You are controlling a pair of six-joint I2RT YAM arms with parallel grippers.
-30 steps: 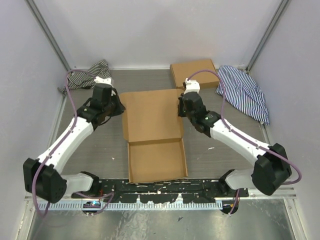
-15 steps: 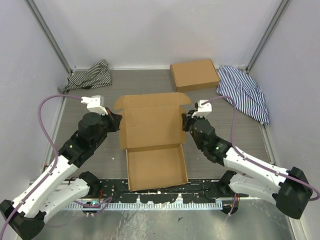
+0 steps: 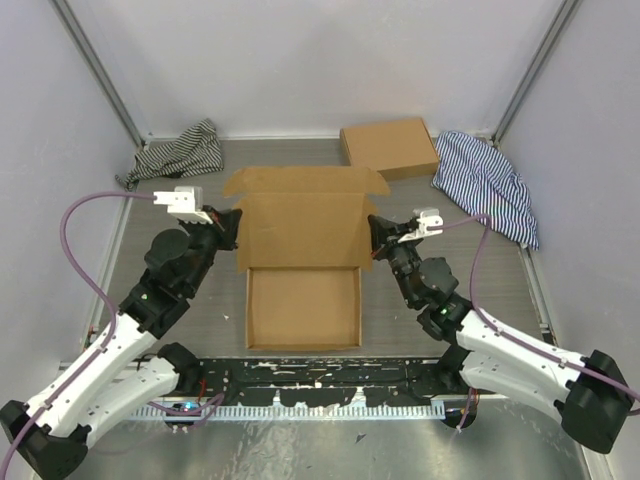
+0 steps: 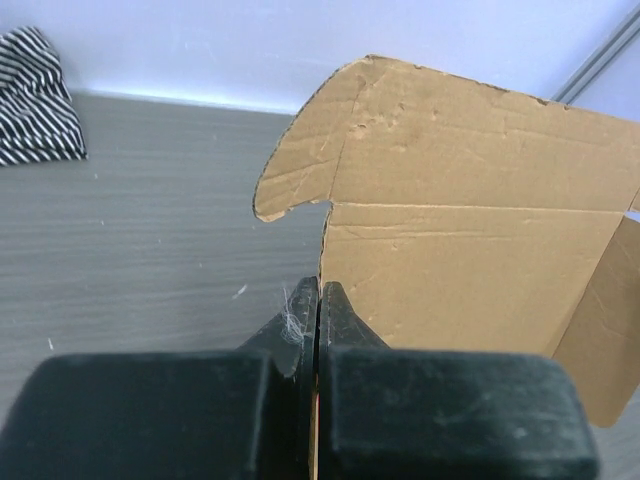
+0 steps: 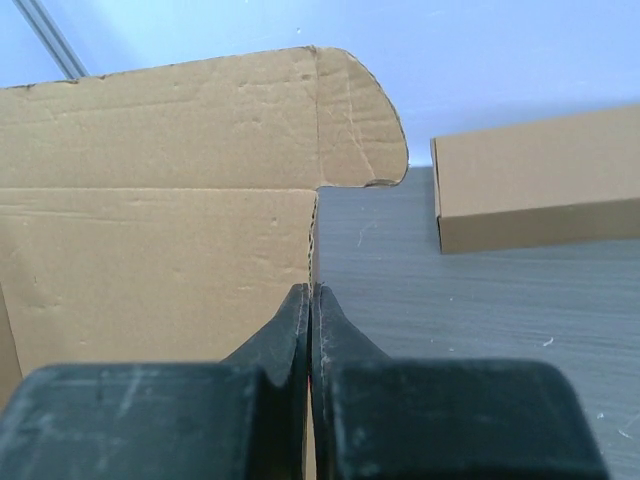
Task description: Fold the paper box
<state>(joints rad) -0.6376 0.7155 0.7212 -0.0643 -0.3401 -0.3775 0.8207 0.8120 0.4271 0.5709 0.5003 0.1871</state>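
Note:
The paper box (image 3: 304, 308) is brown cardboard, with its shallow tray lying on the table's near middle. Its lid panel (image 3: 303, 228) stands up behind the tray, and rounded flaps stick out at both top corners. My left gripper (image 3: 234, 228) is shut on the lid's left edge. The left wrist view shows that gripper (image 4: 318, 286) with the cardboard edge between its closed tips and the paper box (image 4: 470, 250) to the right. My right gripper (image 3: 375, 234) is shut on the lid's right edge. In the right wrist view this gripper (image 5: 310, 290) pinches the paper box (image 5: 150, 240) along that edge.
A second, closed flat cardboard box (image 3: 388, 147) lies at the back right and also shows as a box (image 5: 540, 190) in the right wrist view. A striped cloth (image 3: 180, 150) sits at the back left and another striped cloth (image 3: 490, 185) at the back right. Walls enclose the table.
Both grippers have risen while holding the lid's side edges. The lid has risen from a slant to standing more upright behind the tray.

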